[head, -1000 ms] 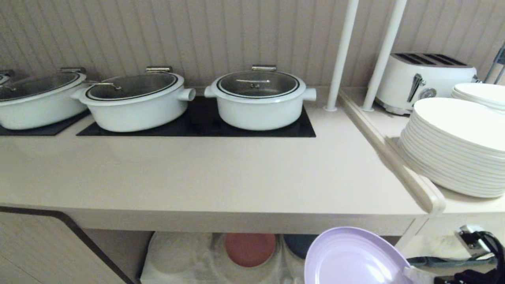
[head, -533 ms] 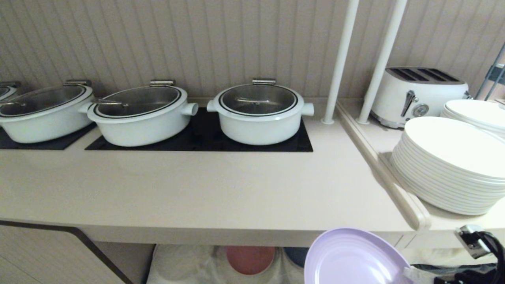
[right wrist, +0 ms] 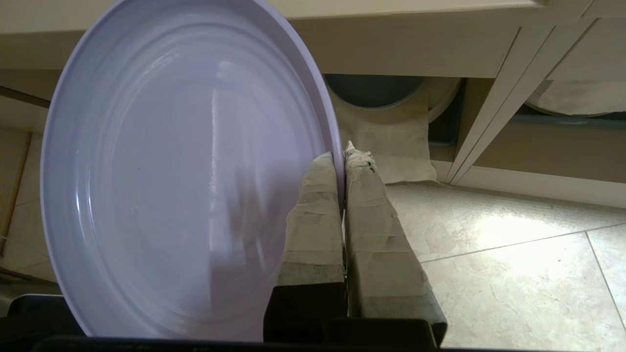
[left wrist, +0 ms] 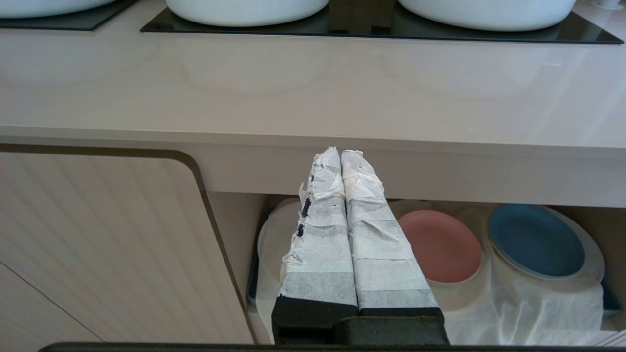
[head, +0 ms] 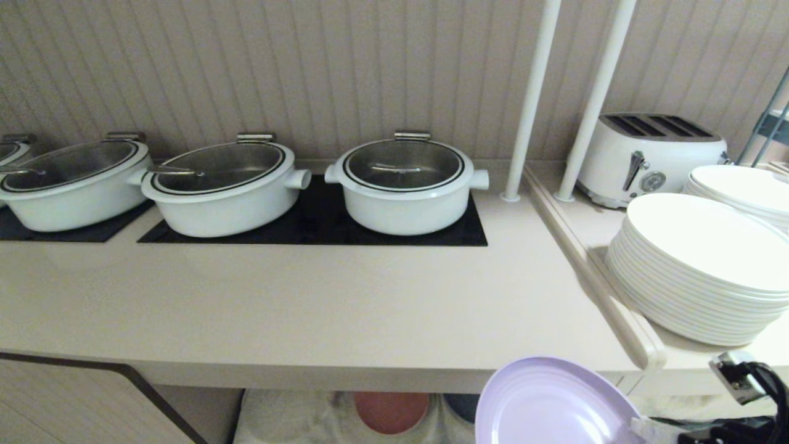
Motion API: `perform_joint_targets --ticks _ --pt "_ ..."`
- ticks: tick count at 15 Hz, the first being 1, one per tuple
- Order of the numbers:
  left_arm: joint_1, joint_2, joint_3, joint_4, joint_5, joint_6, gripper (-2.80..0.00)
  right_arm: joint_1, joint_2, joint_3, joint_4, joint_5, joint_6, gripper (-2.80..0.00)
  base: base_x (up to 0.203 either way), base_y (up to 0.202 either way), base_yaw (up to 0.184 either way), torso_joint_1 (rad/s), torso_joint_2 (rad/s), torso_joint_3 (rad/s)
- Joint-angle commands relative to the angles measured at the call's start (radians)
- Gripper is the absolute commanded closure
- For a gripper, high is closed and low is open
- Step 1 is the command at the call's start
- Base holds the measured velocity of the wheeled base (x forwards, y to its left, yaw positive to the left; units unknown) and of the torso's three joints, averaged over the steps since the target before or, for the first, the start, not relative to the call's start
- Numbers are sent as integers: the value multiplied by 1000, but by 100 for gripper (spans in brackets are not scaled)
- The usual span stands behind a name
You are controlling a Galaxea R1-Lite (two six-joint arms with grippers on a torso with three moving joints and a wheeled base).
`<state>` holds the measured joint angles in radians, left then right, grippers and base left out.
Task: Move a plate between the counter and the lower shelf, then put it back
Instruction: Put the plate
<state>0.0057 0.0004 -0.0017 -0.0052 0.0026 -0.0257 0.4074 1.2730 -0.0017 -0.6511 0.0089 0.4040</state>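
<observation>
Gripping the plate [right wrist: 186, 171] by its rim, the right gripper [right wrist: 342, 159] has its taped fingers [right wrist: 313, 210] pressed almost together, one on each face of the thin edge. The plate is round, pale lavender and glossy, plain, with a low raised rim and faint concentric rings in its well. It is held in the air at the near right, in front of the table [head: 320, 296] edge and below its top, touching neither table nor shelf [left wrist: 513, 303]. Being round, it has no long axis; it sits tilted, its hollow face turned up and towards the left, its near right edge in the grip.

The left gripper [left wrist: 341, 154] hangs in front of the table's front edge, its wrapped fingers closed against each other with nothing between them.

Under the table, the shelf is draped with a crinkled white sheet; a pink plate [left wrist: 440, 247] lies on it with a blue plate [left wrist: 536, 240] just to its right. On the far side of the table stand white lidded pots [head: 404, 182] on black hob panels [head: 320, 225]. To the right, a side ledge carries stacked white plates [head: 703, 271] and a toaster [head: 647, 157].
</observation>
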Motion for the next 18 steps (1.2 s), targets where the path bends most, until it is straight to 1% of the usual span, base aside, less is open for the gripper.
perform_joint_targets --ticks 1,3,7,11,13,16,18 --pt "0 1 0 -1 0 0 0 -1 2 0 -5 0 2 0 0 0 0 0 0 0" --pt "0 1 0 -1 0 0 0 -1 3 0 -22 0 6 0 0 0 0 0 0 0" --pt "0 1 0 -1 0 0 0 2 20 0 -98 -3 4 0 0 0 0 0 0 0" --pt "0 1 0 -1 0 0 0 1 59 -16 -111 -1 -2 0 0 0 0 0 0 0" --pt "0 1 0 -1 0 0 0 -1 65 -66 -84 2 -1 0 0 0 0 0 0 0" --pt "0 1 0 -1 0 0 0 -8 69 -188 62 3 -1 0 0 0 0 0 0 0" --pt "0 1 0 -1 0 0 0 -8 97 -264 126 9 0 0 0 0 0 0 0 0"
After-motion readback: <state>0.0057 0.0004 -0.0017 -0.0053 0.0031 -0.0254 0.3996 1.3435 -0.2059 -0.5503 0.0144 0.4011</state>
